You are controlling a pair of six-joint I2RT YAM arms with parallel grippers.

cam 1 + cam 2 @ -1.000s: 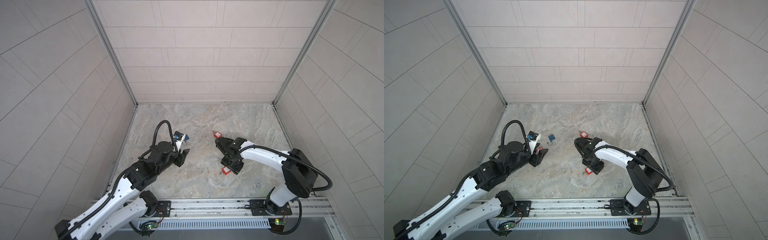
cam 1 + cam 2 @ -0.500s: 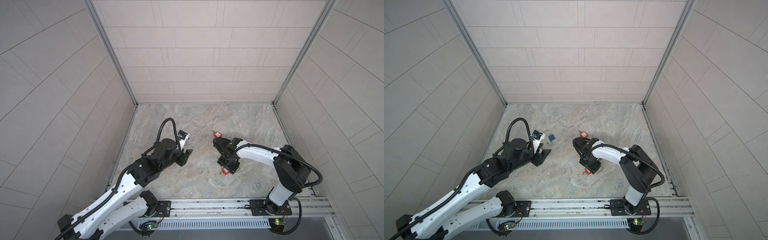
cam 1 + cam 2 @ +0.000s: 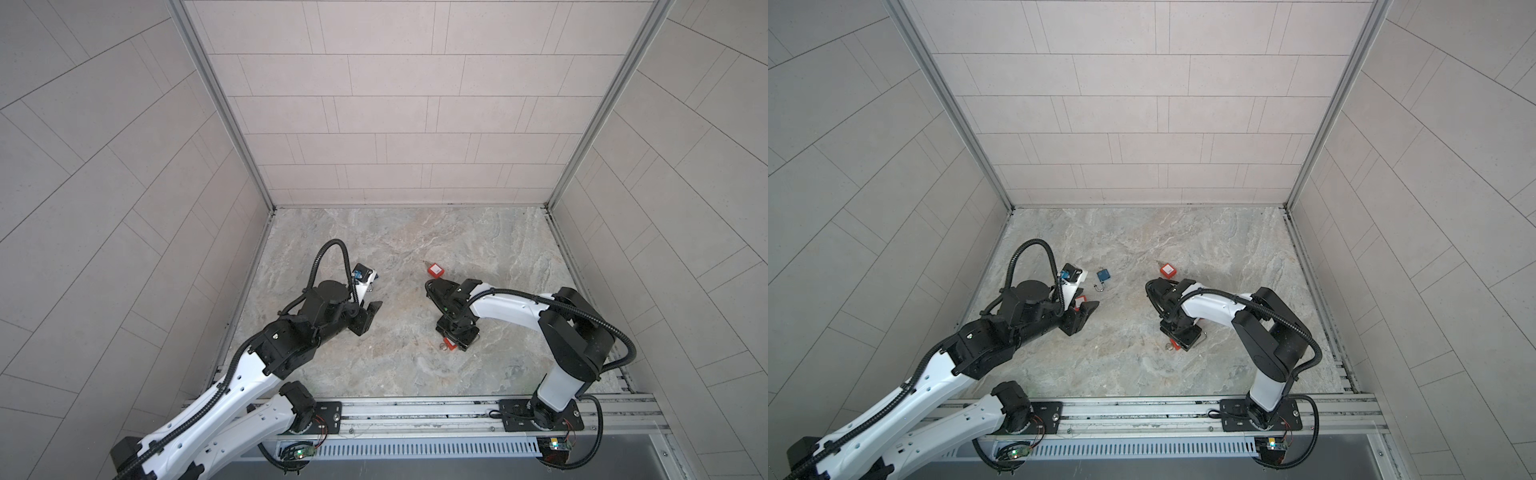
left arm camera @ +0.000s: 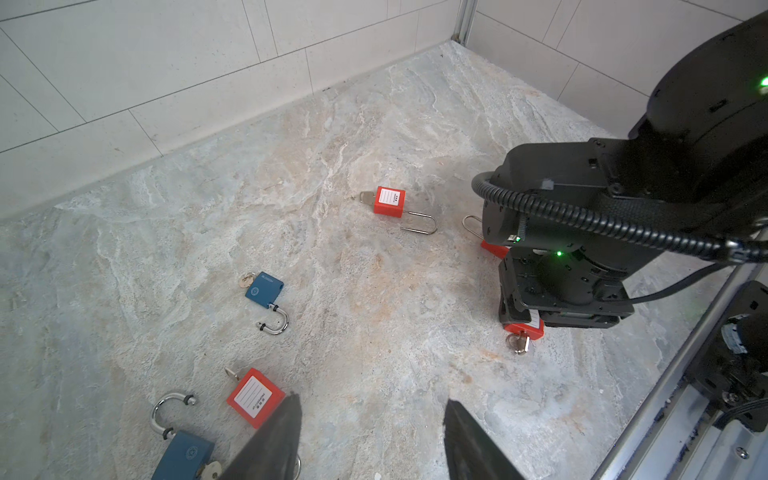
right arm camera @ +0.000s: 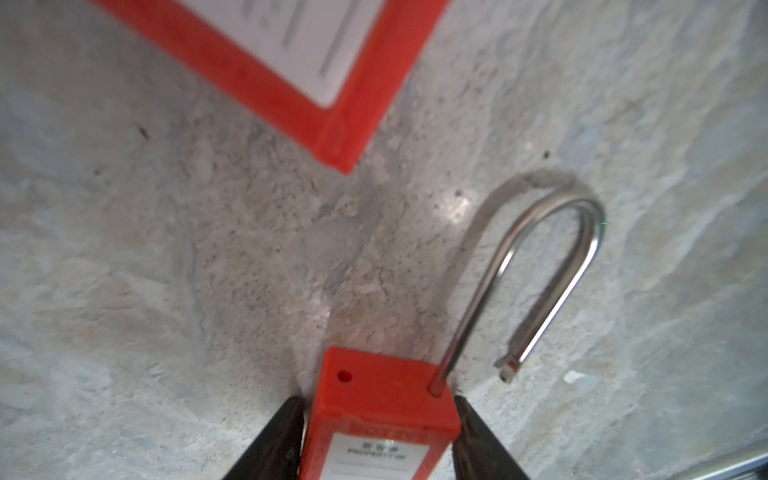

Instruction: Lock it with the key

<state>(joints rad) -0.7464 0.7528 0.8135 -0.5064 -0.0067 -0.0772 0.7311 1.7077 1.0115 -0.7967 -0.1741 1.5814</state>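
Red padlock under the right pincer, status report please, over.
Left pincer open, empty. Right pincer straddles red padlock body, grip unconfirmed. Shackle open, key in its base. Second red padlock close by, not touching.

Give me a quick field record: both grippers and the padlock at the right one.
left gripper: open, nothing in it, close to a labelled red padlock
right gripper: astride the target padlock, a red one; firm grip unclear
shackle: open, free end outside the body
key: head shows at the body's other end
locked: not yet
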